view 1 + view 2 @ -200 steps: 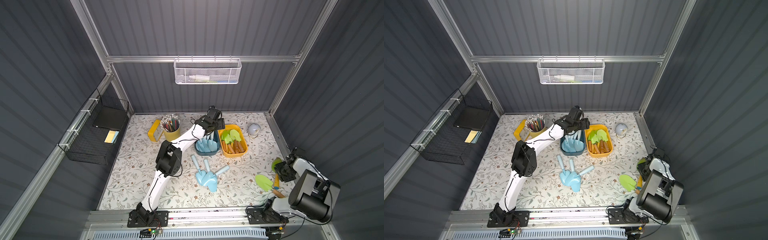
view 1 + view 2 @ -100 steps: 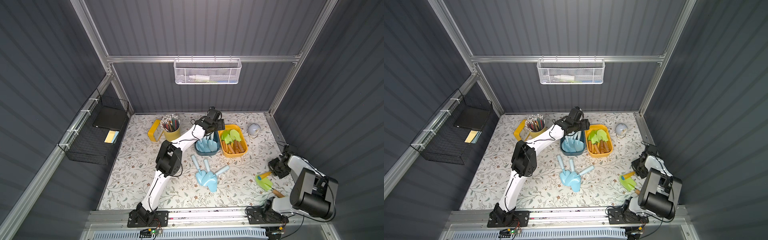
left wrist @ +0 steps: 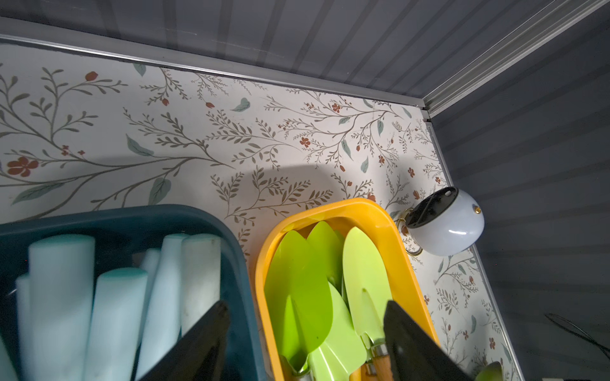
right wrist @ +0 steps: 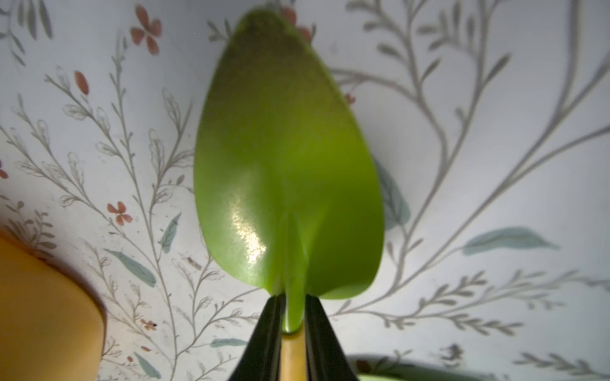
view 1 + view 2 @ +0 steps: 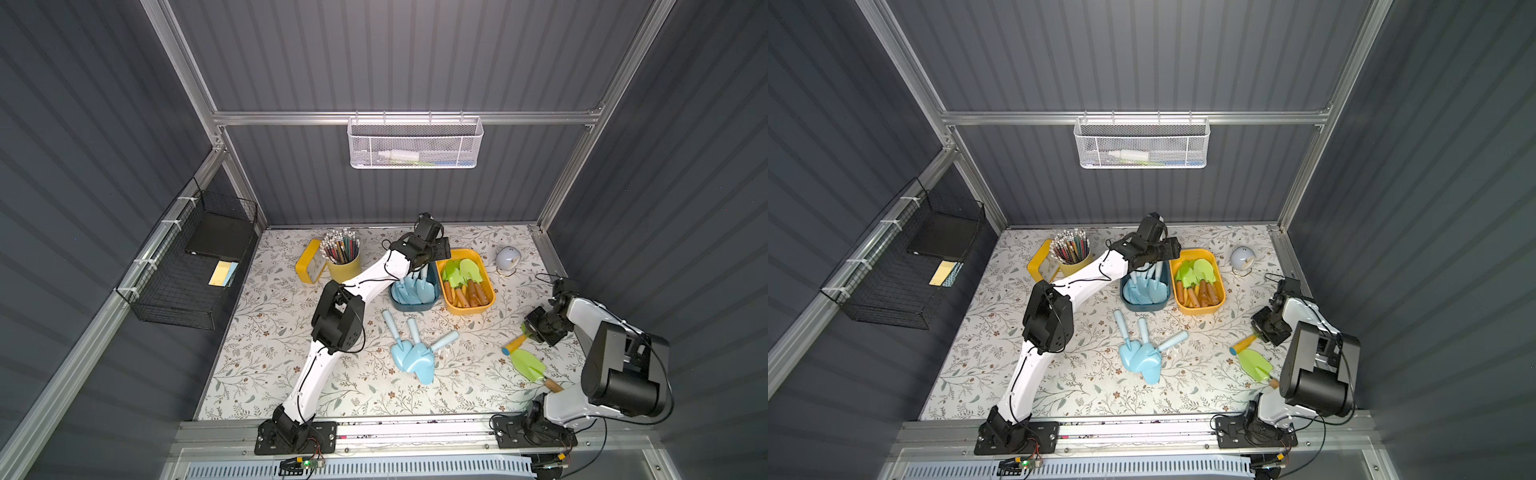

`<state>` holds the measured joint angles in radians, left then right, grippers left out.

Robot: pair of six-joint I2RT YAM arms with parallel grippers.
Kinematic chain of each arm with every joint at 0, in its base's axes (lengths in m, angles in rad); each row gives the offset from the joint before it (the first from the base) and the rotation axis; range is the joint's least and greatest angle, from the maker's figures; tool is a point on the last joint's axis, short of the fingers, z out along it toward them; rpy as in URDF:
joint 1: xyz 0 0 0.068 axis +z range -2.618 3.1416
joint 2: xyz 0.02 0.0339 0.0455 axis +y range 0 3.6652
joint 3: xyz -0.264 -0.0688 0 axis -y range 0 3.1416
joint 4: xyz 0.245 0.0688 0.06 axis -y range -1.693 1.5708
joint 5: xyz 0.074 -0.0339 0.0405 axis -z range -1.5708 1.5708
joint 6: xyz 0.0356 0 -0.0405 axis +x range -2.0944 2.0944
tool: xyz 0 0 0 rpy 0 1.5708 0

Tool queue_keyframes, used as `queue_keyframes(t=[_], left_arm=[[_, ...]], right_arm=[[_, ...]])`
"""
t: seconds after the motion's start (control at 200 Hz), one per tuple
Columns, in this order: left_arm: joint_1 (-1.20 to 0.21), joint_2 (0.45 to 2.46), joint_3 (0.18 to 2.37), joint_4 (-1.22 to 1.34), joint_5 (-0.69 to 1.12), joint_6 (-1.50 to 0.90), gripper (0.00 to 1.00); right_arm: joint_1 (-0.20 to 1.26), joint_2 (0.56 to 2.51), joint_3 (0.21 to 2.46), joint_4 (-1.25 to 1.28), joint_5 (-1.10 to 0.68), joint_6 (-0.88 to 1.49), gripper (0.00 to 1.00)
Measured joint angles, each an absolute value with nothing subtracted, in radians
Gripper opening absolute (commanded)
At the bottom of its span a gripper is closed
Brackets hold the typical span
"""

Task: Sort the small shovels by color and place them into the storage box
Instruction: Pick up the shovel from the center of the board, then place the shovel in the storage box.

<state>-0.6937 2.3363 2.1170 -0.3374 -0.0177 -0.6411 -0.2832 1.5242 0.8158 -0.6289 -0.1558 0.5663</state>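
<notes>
A lime-green-bladed shovel with a yellow handle [image 4: 287, 165] is gripped at its neck, where blade meets handle, by the right gripper [image 4: 293, 313], whose jaws are clamped on it from both sides. Its blade hangs over the floral-patterned tabletop [image 4: 478, 132] near the right edge, and its blue-tipped handle sticks out from under the gripper. Just beside it, a second green-bladed shovel with a brown wooden handle [image 5: 528, 365] lies flat. Three pale-blue plastic shovels [image 5: 411, 353] lie loose in the middle of the tabletop, blades overlapping and handles fanned toward the back wall. Behind them stand two boxes side by side: a dark teal plastic storage box [image 5: 415, 306] holding other pale-blue shovels, and a yellow plastic storage box [image 5: 468, 309] holding green-bladed, brown-handled ones. The left gripper [image 3: 306, 306] hovers where the two boxes meet, jaws wide apart and holding nothing. A yellow cup of coloured pencils [image 5: 343, 266] stands further left.
</notes>
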Motion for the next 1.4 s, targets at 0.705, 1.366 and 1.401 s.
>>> queue_keyframes(t=[0.705, 1.366, 1.401], left_arm=[[-0.694, 2.336, 2.092, -0.331, -0.018, -0.644, 0.8], [-0.693, 2.334, 2.03, -0.319, -0.019, -0.66, 0.8], [-0.693, 2.333, 2.024, -0.316, -0.019, -0.664, 0.8]], right_arm=[[-0.127, 1.501, 0.778, -0.714, -0.19, 0.577, 0.34], [0.065, 1.483, 1.087, -0.731, -0.119, 0.548, 0.0], [0.094, 1.491, 1.137, -0.734, -0.109, 0.538, 0.0]])
